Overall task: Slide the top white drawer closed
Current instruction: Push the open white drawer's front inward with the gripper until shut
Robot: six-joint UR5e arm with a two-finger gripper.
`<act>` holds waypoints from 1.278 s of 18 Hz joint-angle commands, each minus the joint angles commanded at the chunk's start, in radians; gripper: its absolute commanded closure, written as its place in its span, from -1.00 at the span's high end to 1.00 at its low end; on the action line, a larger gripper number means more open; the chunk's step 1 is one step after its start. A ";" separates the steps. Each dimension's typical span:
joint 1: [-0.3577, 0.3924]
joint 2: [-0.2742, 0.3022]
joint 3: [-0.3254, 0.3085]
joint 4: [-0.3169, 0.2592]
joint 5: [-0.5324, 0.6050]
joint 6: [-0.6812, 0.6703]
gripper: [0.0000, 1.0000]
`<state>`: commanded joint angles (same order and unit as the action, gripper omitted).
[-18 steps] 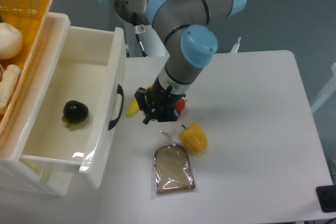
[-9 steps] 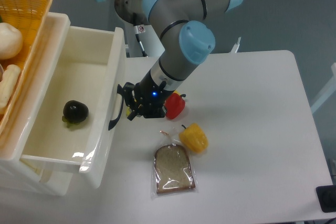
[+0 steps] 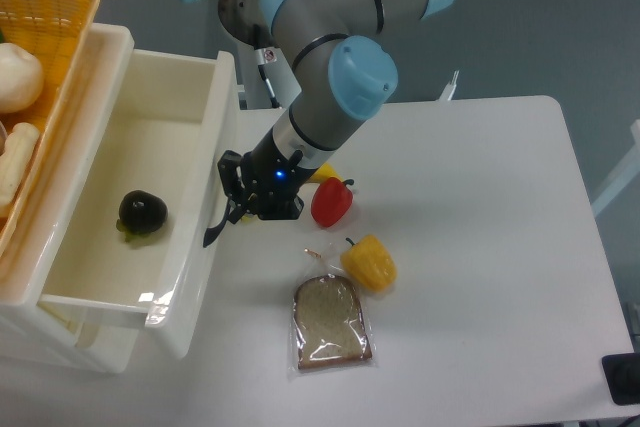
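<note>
Gripper [image 3: 232, 197], its opening hard to judge, presses at the curved black handle [image 3: 214, 228] of the glossy white plastic top drawer [image 3: 205, 162], which stands pulled out at the tabletop's [image 3: 480, 247] left edge, placed to push it shut.

The gripper [image 3: 237, 192] has swept left across the table to the top white drawer's [image 3: 150, 197] front, uncovering the red pepper [image 3: 331, 202] it hid.
</note>
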<state>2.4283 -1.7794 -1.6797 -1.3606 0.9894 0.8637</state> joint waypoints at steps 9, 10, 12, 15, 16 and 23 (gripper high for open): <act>-0.055 0.002 -0.002 0.002 -0.002 -0.028 -1.00; -0.057 0.002 -0.002 0.000 -0.002 -0.029 -1.00; -0.075 0.002 -0.005 0.002 -0.002 -0.037 -1.00; -0.109 0.002 -0.005 0.002 -0.002 -0.052 -1.00; -0.114 0.003 -0.005 0.002 -0.002 -0.058 -1.00; -0.160 0.000 -0.002 0.011 -0.002 -0.081 -1.00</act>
<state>2.2688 -1.7794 -1.6813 -1.3499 0.9879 0.7823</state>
